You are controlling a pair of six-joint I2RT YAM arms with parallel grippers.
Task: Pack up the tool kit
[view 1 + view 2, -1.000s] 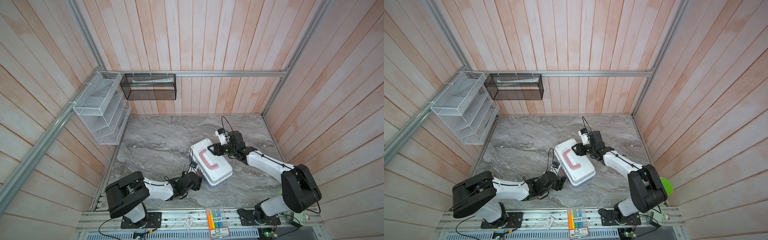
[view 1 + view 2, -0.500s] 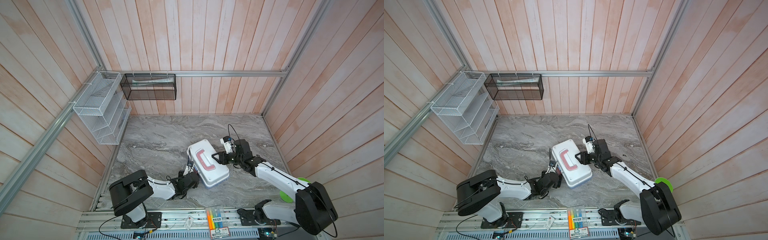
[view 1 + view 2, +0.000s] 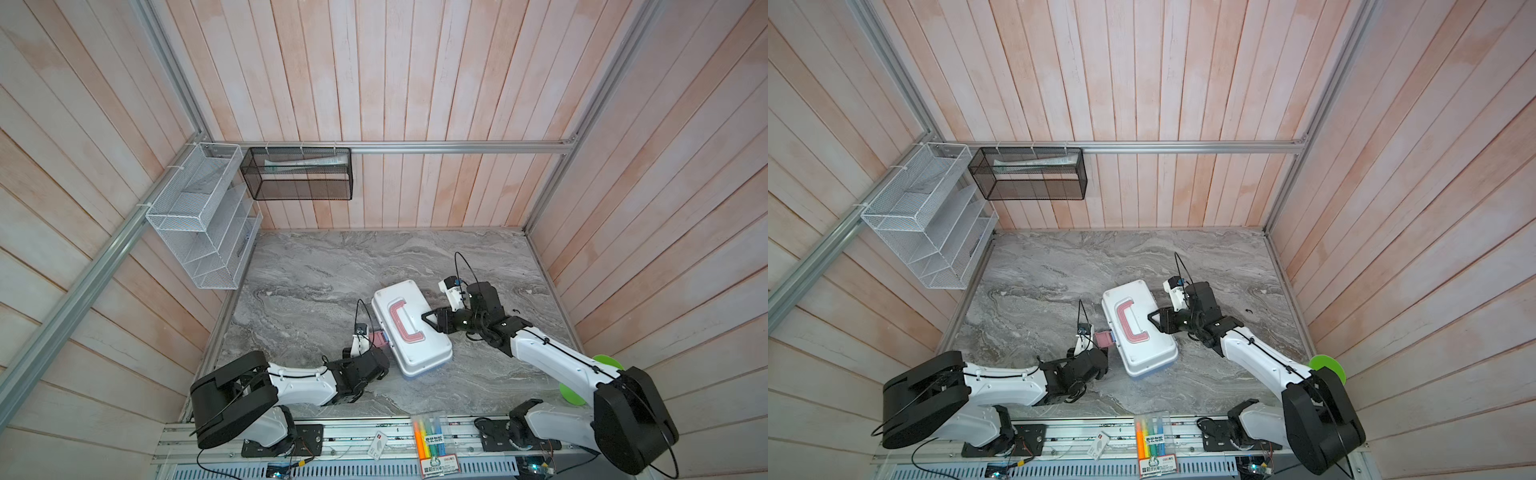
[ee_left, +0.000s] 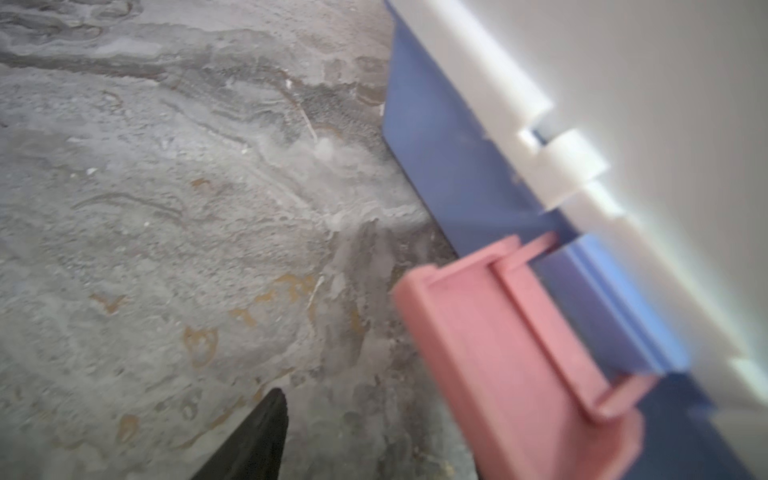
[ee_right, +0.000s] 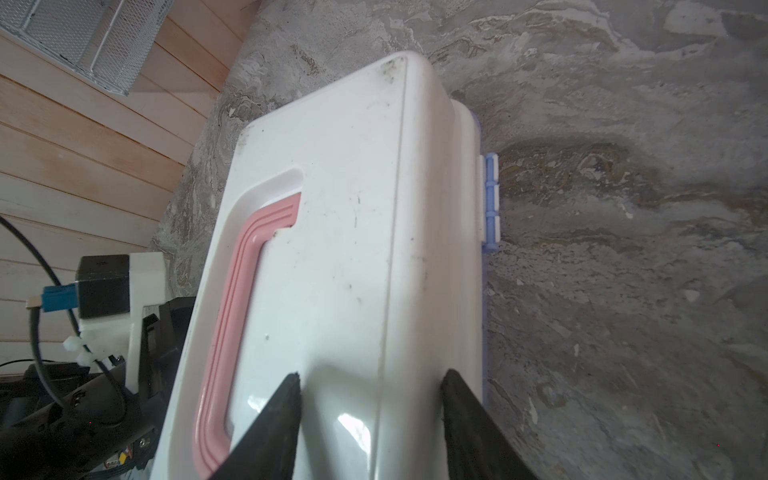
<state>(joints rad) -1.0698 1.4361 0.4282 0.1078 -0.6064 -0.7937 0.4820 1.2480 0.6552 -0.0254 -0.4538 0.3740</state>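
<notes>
Left gripper, beside the unfastened pink latch: I cannot tell its jaw spacing. Centre: tool kit, lid down, on the marble table; rigid, smooth, likely slippery plastic; I would lift by the pink handle. Right gripper: jaws spread over the lid.

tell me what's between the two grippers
The tool kit case, in both top views; its pink latch sticks out toward the left gripper, and the right gripper is over it.
</notes>
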